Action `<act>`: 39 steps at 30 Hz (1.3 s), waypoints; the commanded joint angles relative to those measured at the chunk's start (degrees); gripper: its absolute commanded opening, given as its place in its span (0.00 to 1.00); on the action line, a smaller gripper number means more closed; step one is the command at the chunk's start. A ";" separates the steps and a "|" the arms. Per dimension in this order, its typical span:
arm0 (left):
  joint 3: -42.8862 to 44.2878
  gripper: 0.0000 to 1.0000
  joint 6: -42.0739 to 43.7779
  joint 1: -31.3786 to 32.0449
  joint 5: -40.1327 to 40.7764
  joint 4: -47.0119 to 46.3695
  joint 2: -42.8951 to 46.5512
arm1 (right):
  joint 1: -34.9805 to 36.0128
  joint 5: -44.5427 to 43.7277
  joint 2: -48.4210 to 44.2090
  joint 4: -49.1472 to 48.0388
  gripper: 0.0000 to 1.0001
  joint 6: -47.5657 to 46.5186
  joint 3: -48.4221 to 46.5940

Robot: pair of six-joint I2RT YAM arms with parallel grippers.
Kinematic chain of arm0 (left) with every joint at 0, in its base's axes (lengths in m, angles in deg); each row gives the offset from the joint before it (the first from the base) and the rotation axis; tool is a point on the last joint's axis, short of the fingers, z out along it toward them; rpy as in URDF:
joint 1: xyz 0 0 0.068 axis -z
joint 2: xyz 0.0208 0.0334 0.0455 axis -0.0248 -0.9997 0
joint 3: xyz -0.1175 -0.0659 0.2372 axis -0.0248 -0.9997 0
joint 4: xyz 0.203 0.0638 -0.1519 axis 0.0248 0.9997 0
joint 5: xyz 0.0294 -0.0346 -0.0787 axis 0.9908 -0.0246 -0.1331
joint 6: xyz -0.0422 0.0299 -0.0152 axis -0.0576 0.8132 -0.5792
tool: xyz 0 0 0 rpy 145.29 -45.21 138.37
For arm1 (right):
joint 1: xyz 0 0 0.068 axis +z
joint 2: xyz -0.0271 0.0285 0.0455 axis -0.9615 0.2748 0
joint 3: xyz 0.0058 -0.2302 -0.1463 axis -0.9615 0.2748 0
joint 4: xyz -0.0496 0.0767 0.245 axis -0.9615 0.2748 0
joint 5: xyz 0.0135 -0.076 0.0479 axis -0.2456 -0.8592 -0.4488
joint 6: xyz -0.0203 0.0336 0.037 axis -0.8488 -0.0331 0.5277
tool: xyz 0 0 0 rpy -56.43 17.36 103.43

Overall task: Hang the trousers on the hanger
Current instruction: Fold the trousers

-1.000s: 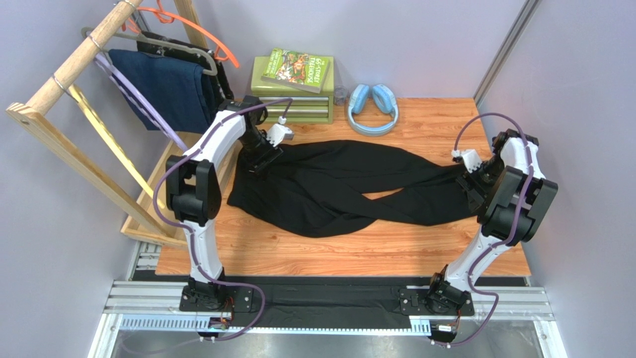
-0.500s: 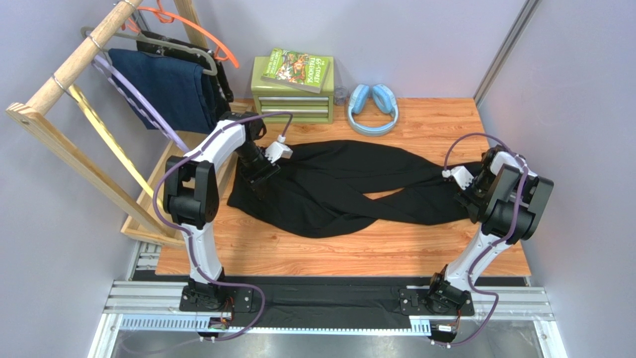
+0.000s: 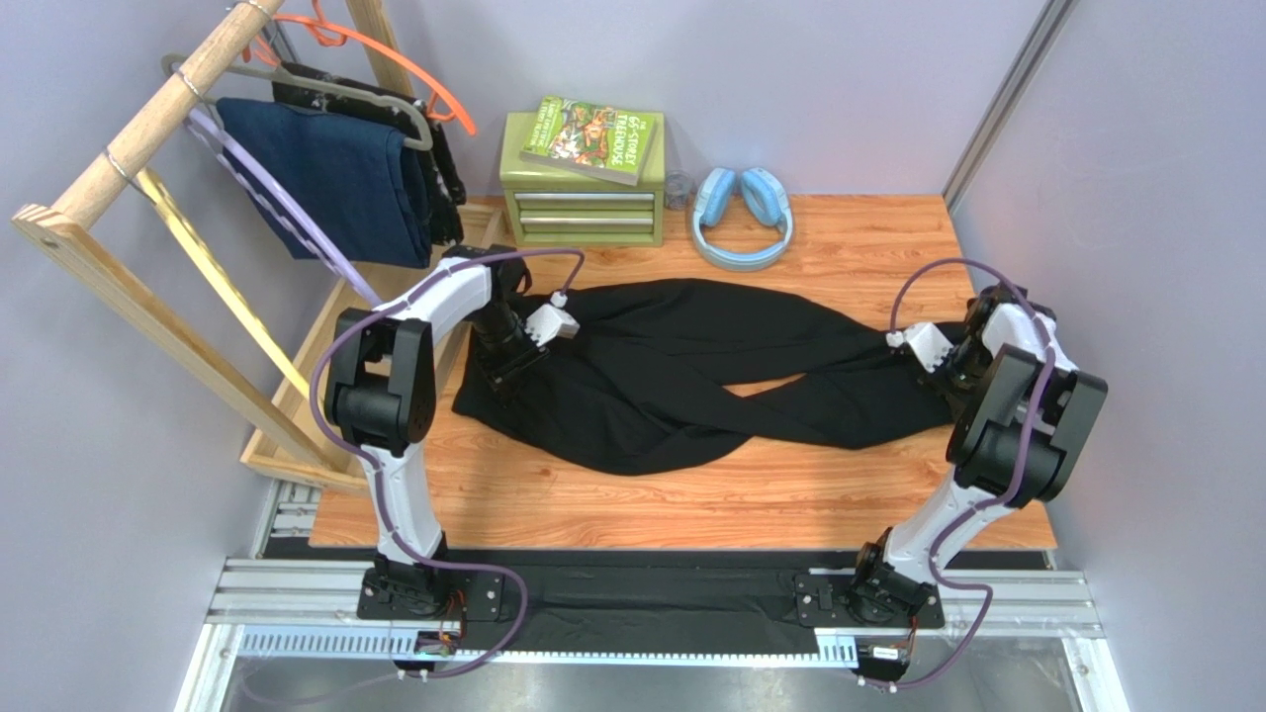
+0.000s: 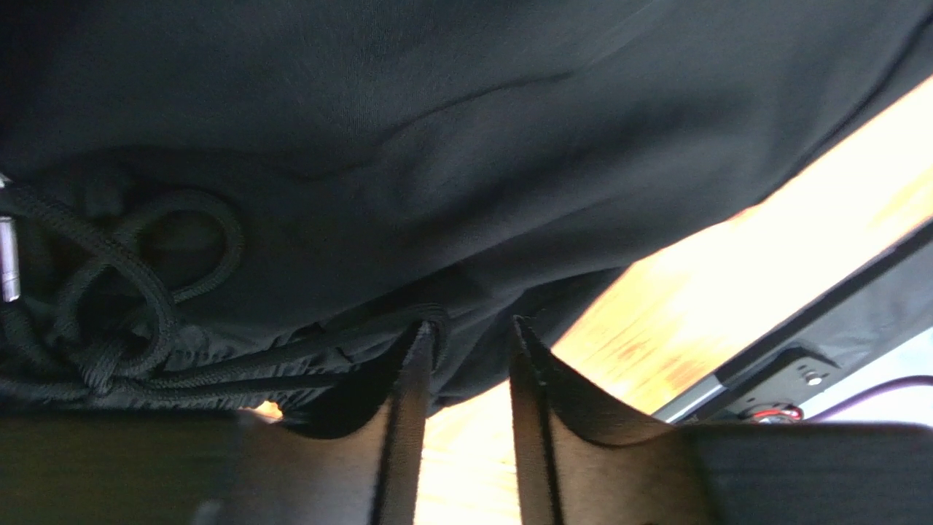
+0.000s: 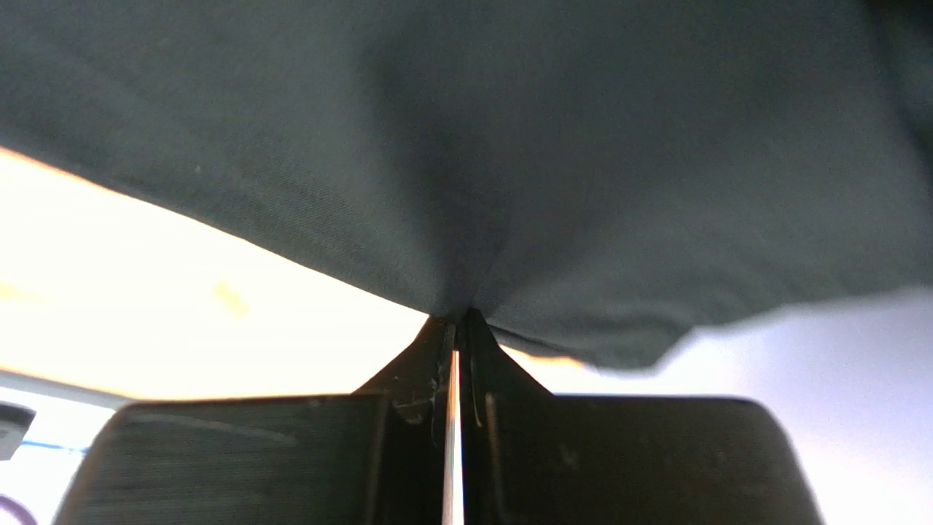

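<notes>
**Both arms lower onto the cloth, but the grips are unequal**

Both arms have sunk down onto the trousers [image 3: 699, 371], which lie crossed over the middle of the bench [image 3: 832, 245]. The right jaws pinch a leg end near the right edge. The left jaws stand narrow around the waistband with a gap, so it may slip at lifting. The drawstring [image 4: 121, 284] could snag. The hanger [image 3: 275, 200] hangs on the wooden rack [image 3: 149, 119] beyond the left edge, crowded by a navy garment [image 3: 342, 178].

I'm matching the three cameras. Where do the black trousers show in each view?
Top external: trousers lie across mid-table, legs crossed.
Left wrist: trousers fill the top, drawstring at left, edge between the fingers of the left gripper.
Right wrist: trousers fill the top, pinched by the shut right gripper.
Shared landmark: the wooden tabletop beside the cloth's edge.
</notes>
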 commanded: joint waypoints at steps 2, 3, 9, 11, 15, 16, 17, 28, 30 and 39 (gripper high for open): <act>-3.56 0.29 1.67 -0.69 2.72 -3.87 4.22 | -0.95 0.68 -10.72 9.09 0.00 -1.64 0.52; -4.00 0.28 1.84 -1.04 2.81 -4.13 4.92 | -1.21 0.51 -11.87 10.68 0.00 -1.99 1.13; -7.07 0.17 3.60 -2.79 4.65 -5.01 7.65 | -1.91 -0.90 -24.08 24.30 0.00 -6.29 3.94; -8.30 0.14 4.04 -3.50 5.45 -5.80 8.88 | -1.91 -1.51 -29.59 28.86 0.00 -9.10 4.65; -9.10 0.09 4.13 -6.39 8.87 -8.09 9.24 | -1.91 -3.27 -35.34 32.50 0.00 -13.50 3.77; -8.49 0.08 4.13 -6.92 9.40 -8.35 9.24 | -1.91 -3.88 -35.34 32.41 0.00 -14.03 3.42; -8.22 0.08 3.87 -7.36 9.67 -8.62 9.15 | -1.91 -4.06 -33.34 31.97 0.00 -14.12 1.94; -4.00 0.45 12.19 -6.14 -10.44 0.25 13.36 | -0.86 -0.37 5.32 32.59 0.00 0.37 -27.86; -7.40 0.53 14.32 -4.48 -13.09 0.18 15.73 | -0.25 -0.11 8.06 31.45 0.00 1.69 -28.14; -15.42 0.56 20.04 0.28 -2.84 -6.32 14.96 | 1.42 -2.31 14.40 19.93 0.00 6.18 -24.18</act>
